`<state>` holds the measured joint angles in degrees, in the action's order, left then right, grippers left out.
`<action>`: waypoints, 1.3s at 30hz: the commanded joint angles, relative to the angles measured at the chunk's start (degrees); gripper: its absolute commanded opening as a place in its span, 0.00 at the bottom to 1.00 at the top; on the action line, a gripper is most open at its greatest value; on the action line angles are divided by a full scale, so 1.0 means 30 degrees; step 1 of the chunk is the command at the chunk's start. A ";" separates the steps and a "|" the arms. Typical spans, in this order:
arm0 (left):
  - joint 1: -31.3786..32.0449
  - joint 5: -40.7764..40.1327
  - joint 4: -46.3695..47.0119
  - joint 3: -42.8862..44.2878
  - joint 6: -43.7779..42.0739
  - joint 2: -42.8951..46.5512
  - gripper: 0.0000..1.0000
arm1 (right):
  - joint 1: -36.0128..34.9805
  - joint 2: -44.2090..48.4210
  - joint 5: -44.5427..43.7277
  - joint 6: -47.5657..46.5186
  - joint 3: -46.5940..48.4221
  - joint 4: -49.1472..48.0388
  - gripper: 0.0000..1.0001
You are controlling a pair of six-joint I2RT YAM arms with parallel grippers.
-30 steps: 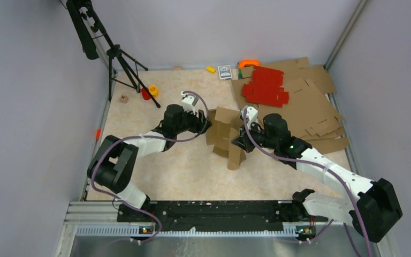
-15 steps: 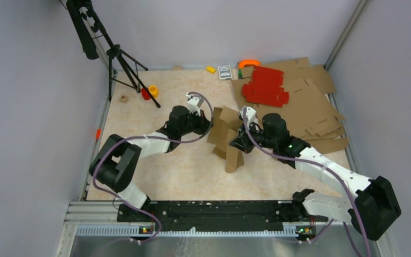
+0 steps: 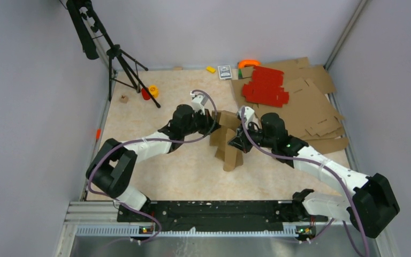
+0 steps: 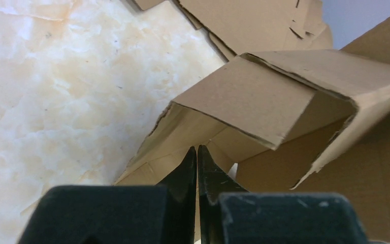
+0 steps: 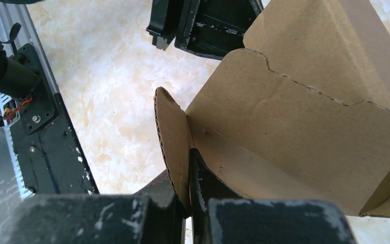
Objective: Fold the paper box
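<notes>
The paper box (image 3: 228, 143), plain brown corrugated cardboard, stands half-folded on the table between my two arms, its panels tilted and its flaps loose. My right gripper (image 3: 239, 141) is shut on one of its side flaps. In the right wrist view that flap's edge (image 5: 175, 137) runs between the right gripper's (image 5: 189, 158) fingers. My left gripper (image 3: 212, 119) is shut with nothing between its fingers. In the left wrist view the left gripper (image 4: 197, 151) has its tips against the box (image 4: 249, 96) under an overhanging panel. The left gripper (image 5: 203, 20) also shows beyond the box (image 5: 304, 117) in the right wrist view.
Flat brown cardboard sheets (image 3: 313, 110) lie stacked at the back right with red cardboard sheets (image 3: 266, 85) on top. A black tripod (image 3: 120, 59) stands at the back left. Small items sit along the back: a yellow block (image 3: 210, 69), a card pack (image 3: 225, 72), an orange object (image 3: 249, 63).
My left gripper has shut and moved right up to the box. The box now stands narrower and more upright, shifted slightly right in the right gripper's hold.
</notes>
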<state>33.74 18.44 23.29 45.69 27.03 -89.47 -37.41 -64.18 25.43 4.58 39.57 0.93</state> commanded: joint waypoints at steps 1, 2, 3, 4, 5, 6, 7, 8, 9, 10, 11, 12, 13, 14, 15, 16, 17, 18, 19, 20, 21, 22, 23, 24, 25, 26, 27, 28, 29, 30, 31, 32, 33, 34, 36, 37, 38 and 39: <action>-0.0112 0.1327 0.0558 0.0514 0.1284 0.0643 0.00 | -0.0304 -0.0030 -0.0204 -0.0435 0.0645 0.0254 0.00; -0.0112 0.1542 0.1224 0.0328 0.1885 0.0519 0.00 | -0.0304 -0.0001 -0.0159 -0.0354 0.0536 0.0006 0.00; -0.0098 0.1800 0.1769 0.0172 0.2336 0.0350 0.00 | -0.0304 -0.0001 -0.0069 -0.0266 0.0456 -0.0153 0.00; -0.0111 0.2004 0.2188 0.0075 0.2693 0.0201 0.00 | -0.0304 0.0007 0.0091 -0.0208 0.0413 -0.0173 0.00; -0.0112 0.2153 0.2343 0.0115 0.2957 0.0047 0.00 | -0.0304 -0.0004 0.0200 -0.0179 0.0382 -0.0175 0.00; -0.0113 0.2311 0.2396 0.0201 0.3096 -0.0085 0.02 | -0.0304 0.0006 0.0247 -0.0164 0.0375 -0.0183 0.00; -0.0098 0.2415 0.2377 0.0237 0.3194 -0.0139 0.02 | -0.0308 0.0015 0.0278 -0.0177 0.0374 -0.0188 0.00; -0.0111 0.2586 0.2400 0.0278 0.3305 -0.0172 0.03 | -0.0290 0.0122 0.0308 -0.0219 0.0366 -0.0185 0.00; -0.0138 0.2779 0.2403 0.0338 0.3414 -0.0176 0.04 | -0.0302 0.0205 0.0249 -0.0272 0.0347 -0.0169 0.00; -0.0163 0.2924 0.2348 0.0393 0.3487 -0.0129 0.06 | -0.0304 0.0274 0.0165 -0.0315 0.0319 -0.0171 0.00; -0.0232 0.2961 0.2221 0.0393 0.3422 -0.0035 0.12 | -0.0289 0.0403 0.0092 -0.0390 0.0294 -0.0128 0.00; -0.0355 0.2757 0.1879 0.0386 0.3169 0.0080 0.18 | -0.0302 0.0515 -0.0008 -0.0469 0.0291 -0.0020 0.00; -0.0538 0.2372 0.1305 0.0315 0.2874 0.0303 0.24 | -0.0304 0.0606 -0.0076 -0.0504 0.0286 0.0064 0.00; -0.0873 0.2152 0.0937 0.0112 0.2507 0.0598 0.28 | -0.0304 0.0687 -0.0095 -0.0542 0.0286 0.0180 0.00; -0.1306 0.2143 0.0986 -0.0298 0.2187 0.0876 0.34 | -0.0304 0.0774 -0.0112 -0.0557 0.0286 0.0289 0.00; -0.1730 0.2145 0.1157 -0.0711 0.1890 0.1186 0.41 | -0.0304 0.0832 -0.0125 -0.0585 0.0286 0.0351 0.00; -0.2186 0.2102 0.1251 -0.1085 0.1516 0.1477 0.47 | -0.0304 0.0876 -0.0127 -0.0614 0.0236 0.0388 0.00; -0.2624 0.2005 0.1154 -0.1359 0.0808 0.1741 0.53 | -0.0304 0.0914 -0.0127 -0.0643 0.0228 0.0429 0.00; -0.2818 0.1692 0.0767 -0.1530 0.0129 0.1971 0.58 | -0.0304 0.0901 -0.0113 -0.0647 0.0202 0.0424 0.00; -0.2882 0.1214 0.0247 -0.1547 -0.0641 0.2194 0.62 | -0.0319 0.0907 -0.0111 -0.0673 0.0198 0.0423 0.00; -0.2872 0.0857 -0.0104 -0.1534 -0.1444 0.2372 0.64 | -0.0306 0.0915 -0.0073 -0.0662 0.0213 0.0423 0.00; -0.2886 0.0754 -0.0400 -0.1507 -0.2215 0.2501 0.64 | -0.0304 0.0905 -0.0069 -0.0682 0.0222 0.0423 0.00; -0.2894 0.0694 -0.0694 -0.1452 -0.2879 0.2586 0.64 | -0.0304 0.0914 -0.0069 -0.0703 0.0234 0.0437 0.00; -0.2896 0.0587 -0.1002 -0.1405 -0.3401 0.2648 0.65 | -0.0304 0.0886 -0.0069 -0.0706 0.0250 0.0450 0.00; -0.2885 0.0787 -0.1058 -0.1406 -0.4041 0.2721 0.66 | -0.0304 0.0861 -0.0043 -0.0739 0.0281 0.0474 0.00; -0.2883 0.1243 -0.0981 -0.1414 -0.4751 0.2651 0.69 | -0.0304 0.0821 -0.0014 -0.0761 0.0311 0.0506 0.00; -0.2872 0.1813 -0.0792 -0.1378 -0.5367 0.2422 0.72 | -0.0304 0.0812 0.0041 -0.0764 0.0318 0.0473 0.00; -0.2864 0.2364 -0.0739 -0.1161 -0.5792 0.2082 0.75 | -0.0311 0.0786 0.0102 -0.0761 0.0334 0.0433 0.00; -0.2859 0.2828 -0.0894 -0.0805 -0.6025 0.1600 0.75 | -0.0305 0.0735 0.0154 -0.0757 0.0340 0.0358 0.00; -0.2858 0.3165 -0.1089 -0.0412 -0.6076 0.1108 0.75 | -0.0304 0.0692 0.0227 -0.0764 0.0359 0.0298 0.00; -0.2851 0.3302 -0.1194 -0.0052 -0.6038 0.0578 0.74 | -0.0289 0.0639 0.0312 -0.0743 0.0394 0.0256 0.00; -0.2850 0.3389 -0.1178 0.0209 -0.5960 0.0035 0.72 | -0.0302 0.0585 0.0385 -0.0714 0.0402 0.0222 0.00; -0.2864 0.3531 -0.1157 0.0484 -0.5863 -0.0395 0.69 | -0.0300 0.0585 0.0424 -0.0685 0.0403 0.0196 0.00; -0.2866 0.3586 -0.1213 0.0657 -0.5639 -0.0790 0.65 | -0.0304 0.0592 0.0454 -0.0656 0.0403 0.0189 0.00; -0.2843 0.3518 -0.1308 0.0939 -0.5203 -0.1355 0.59 | -0.0304 0.0687 0.0445 -0.0648 0.0382 0.0188 0.00; -0.2841 0.3526 -0.1291 0.1003 -0.4984 -0.1572 0.54 | -0.0304 0.0708 0.0431 -0.0622 0.0375 0.0163 0.00; -0.2863 0.3578 -0.1311 0.1081 -0.4639 -0.1717 0.48 | -0.0304 0.0696 0.0430 -0.0593 0.0374 0.0134 0.00; -0.2859 0.3746 -0.1309 0.1177 -0.4390 -0.1940 0.45 | -0.0304 0.0709 0.0455 -0.0567 0.0377 0.0090 0.00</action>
<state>25.06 27.38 18.87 46.68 12.34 -93.62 -37.45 -62.41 25.61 3.11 39.55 2.20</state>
